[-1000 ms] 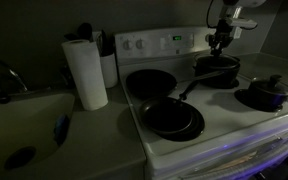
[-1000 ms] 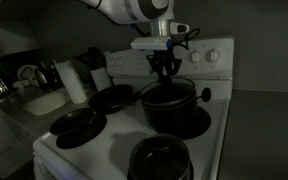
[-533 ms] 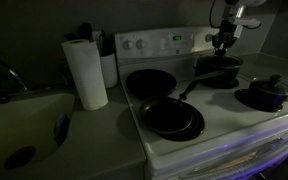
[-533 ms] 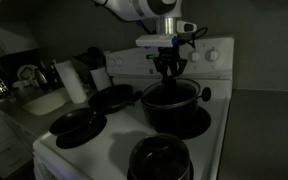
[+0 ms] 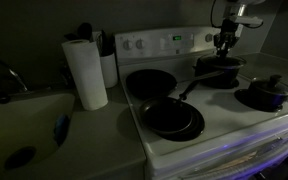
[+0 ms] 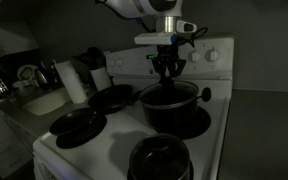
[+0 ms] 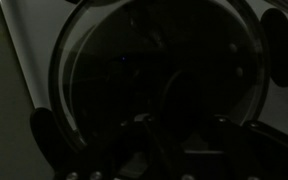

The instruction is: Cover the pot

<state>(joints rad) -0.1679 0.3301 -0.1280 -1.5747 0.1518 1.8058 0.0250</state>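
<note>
The wide black pot [image 5: 217, 70] [image 6: 169, 107] sits on a back burner of the white stove, the front pan's long handle pointing toward it. My gripper [image 5: 222, 45] [image 6: 166, 72] hangs straight above the pot's middle with its jaws drawn close together. A round glass lid [image 7: 154, 60] with a metal rim fills the wrist view under the gripper [image 7: 181, 140]. In an exterior view the lid [image 6: 170, 90] lies level at the pot's rim. Its knob between the fingers is lost in the dark.
Two flat black frying pans [image 5: 149, 82] [image 5: 171, 118] occupy the other burners beside the pot. A small dark saucepan [image 5: 267, 93] [image 6: 159, 160] with a knobbed top stands on another burner. A paper towel roll [image 5: 85, 72] and a sink [image 5: 24, 120] are beside the stove.
The arm has crept slightly to the right over the pot. The jaws stay as they were.
</note>
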